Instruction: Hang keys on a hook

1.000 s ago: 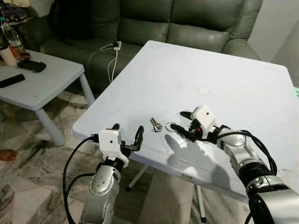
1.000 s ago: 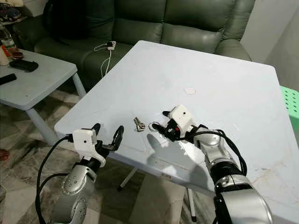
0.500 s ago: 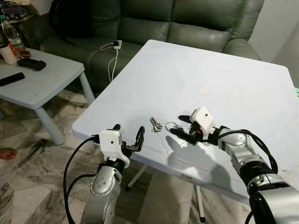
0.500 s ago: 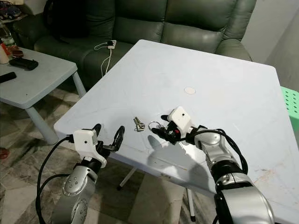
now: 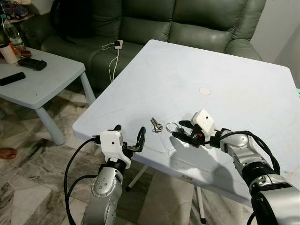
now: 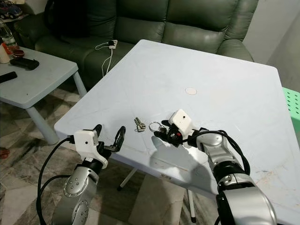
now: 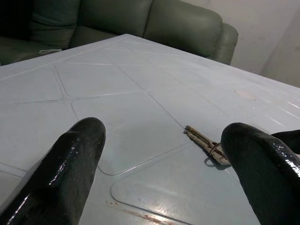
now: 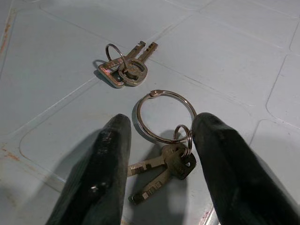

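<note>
Keys on a large silver ring [image 8: 165, 123], a small bunch of brass-coloured ones, lie flat on my pale blue plastic worktop [image 5: 225, 75] near its front edge, right where my right hand [image 5: 182, 129] has come down. The two long black fingers [image 8: 107, 168] of that hand are spread apart, one on each side of the bunch, with the tips low over the worktop. In my right wrist view the big ring lies between the fingers and the keys hang off its near side through a smaller ring; I cannot tell whether either finger actually touches the metal. Nothing is gripped.

Just to the left, a second pair of keys on a small ring [image 5: 156, 124] lies apart from the first bunch, also flat on the worktop. It shows in my left wrist view [image 7: 206, 143] too.

My left hand [image 5: 129, 137] hovers at the near left edge of the worktop, well short of both bunches. Its fingers are wide apart and hold nothing.

Farther across the worktop there is a small round white mark [image 5: 204, 91] in the surface. Beyond the far edge stands a dark green leather sofa [image 5: 187, 23] with a white charger cable [image 5: 113, 58] lying on its seat. To the far left is a low pale blue side table [image 5: 37, 84] carrying a black remote control [image 5: 11, 80] and a few other items.
</note>
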Controlling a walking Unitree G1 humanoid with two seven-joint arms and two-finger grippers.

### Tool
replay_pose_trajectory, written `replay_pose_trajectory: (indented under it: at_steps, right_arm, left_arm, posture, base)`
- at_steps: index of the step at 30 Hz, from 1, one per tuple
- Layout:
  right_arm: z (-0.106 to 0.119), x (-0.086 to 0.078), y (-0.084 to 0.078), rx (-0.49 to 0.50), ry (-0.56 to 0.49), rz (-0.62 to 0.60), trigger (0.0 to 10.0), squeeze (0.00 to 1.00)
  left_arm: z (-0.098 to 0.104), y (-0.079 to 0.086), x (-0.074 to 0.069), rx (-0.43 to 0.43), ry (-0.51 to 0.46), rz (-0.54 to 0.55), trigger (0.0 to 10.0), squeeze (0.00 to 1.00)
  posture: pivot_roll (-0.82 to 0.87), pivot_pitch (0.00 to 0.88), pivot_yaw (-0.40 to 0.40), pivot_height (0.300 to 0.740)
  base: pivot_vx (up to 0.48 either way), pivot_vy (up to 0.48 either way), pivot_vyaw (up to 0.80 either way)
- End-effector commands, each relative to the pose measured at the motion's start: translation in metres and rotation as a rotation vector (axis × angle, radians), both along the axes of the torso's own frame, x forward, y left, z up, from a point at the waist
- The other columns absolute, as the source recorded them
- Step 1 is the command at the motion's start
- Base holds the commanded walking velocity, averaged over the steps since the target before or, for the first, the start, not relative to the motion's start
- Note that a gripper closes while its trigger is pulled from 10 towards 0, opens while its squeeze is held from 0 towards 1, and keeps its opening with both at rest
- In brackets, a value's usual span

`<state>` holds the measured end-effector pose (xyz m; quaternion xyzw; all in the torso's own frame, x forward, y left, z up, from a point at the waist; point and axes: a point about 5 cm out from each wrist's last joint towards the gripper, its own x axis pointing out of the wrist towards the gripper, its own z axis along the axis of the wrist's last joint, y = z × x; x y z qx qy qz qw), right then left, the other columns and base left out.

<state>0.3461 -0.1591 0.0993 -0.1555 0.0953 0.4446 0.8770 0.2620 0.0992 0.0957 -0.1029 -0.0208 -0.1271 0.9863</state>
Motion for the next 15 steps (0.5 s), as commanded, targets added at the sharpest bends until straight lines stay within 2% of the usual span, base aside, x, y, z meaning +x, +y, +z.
replay_pose_trajectory:
  at_steps: [1, 7, 8, 9, 10, 11, 12, 13, 15]
  right_arm:
    - [0.0019, 0.0014, -0.0029, -0.015, -0.003, -0.004, 0.0, 0.0]
    - [0.002, 0.0019, -0.0017, -0.019, -0.006, -0.005, 0.0, 0.0]
    - [0.0022, 0.0023, -0.0015, -0.019, -0.007, -0.011, 2.2, 0.0]
    - [0.002, 0.0024, -0.0008, -0.02, -0.007, -0.012, 3.4, 0.0]
    - [0.0019, 0.0025, -0.0003, -0.02, -0.007, -0.013, 3.4, 0.0]
    - [0.001, 0.0023, 0.0008, -0.014, 0.004, -0.013, 5.0, 0.0]
    - [0.0009, 0.0023, 0.001, -0.011, 0.005, -0.013, 4.7, 0.0]
    - [0.0009, 0.0027, 0.0019, -0.002, 0.007, -0.021, 4.7, 0.0]
    - [0.0004, 0.0035, 0.0029, -0.014, -0.002, -0.037, 10.0, 0.0]
  left_arm:
    - [0.0067, -0.0187, -0.0013, -0.069, -0.01, -0.02, 10.0, 0.0]
    - [0.0065, -0.0193, -0.0018, -0.073, -0.008, -0.02, 10.0, 0.0]
    - [0.0067, -0.0195, -0.0019, -0.073, -0.008, -0.019, 10.0, 0.0]
    - [0.0067, -0.0195, -0.0019, -0.074, -0.008, -0.018, 10.0, 0.0]
    - [0.0068, -0.0194, -0.002, -0.075, -0.008, -0.017, 10.0, 0.0]
    - [0.0069, -0.0193, -0.002, -0.076, -0.008, -0.016, 10.0, 0.0]
    - [0.007, -0.0193, -0.002, -0.076, -0.008, -0.016, 10.0, 0.0]
    - [0.0069, -0.0186, -0.0022, -0.077, -0.007, -0.013, 10.0, 0.0]
    - [0.0066, -0.0178, -0.0025, -0.077, -0.006, -0.009, 10.0, 0.0]
  posture:
    - [0.05, 0.072, -0.109, 0.74]
    - [0.05, 0.072, -0.111, 0.74]
    - [0.05, 0.072, -0.111, 0.74]
    - [0.05, 0.075, -0.113, 0.74]
    - [0.05, 0.075, -0.113, 0.74]
    - [0.05, 0.077, -0.114, 0.74]
    - [0.06, 0.078, -0.114, 0.74]
    - [0.06, 0.079, -0.115, 0.74]
    - [0.06, 0.081, -0.116, 0.74]
  base:
    - [0.0, 0.0, 0.0]
    - [0.0, 0.0, 0.0]
    - [0.0, 0.0, 0.0]
    - [0.0, 0.0, 0.0]
    - [0.0, 0.0, 0.0]
    - [0.0, 0.0, 0.0]
    - [0.0, 0.0, 0.0]
    - [0.0, 0.0, 0.0]
    - [0.0, 0.0, 0.0]
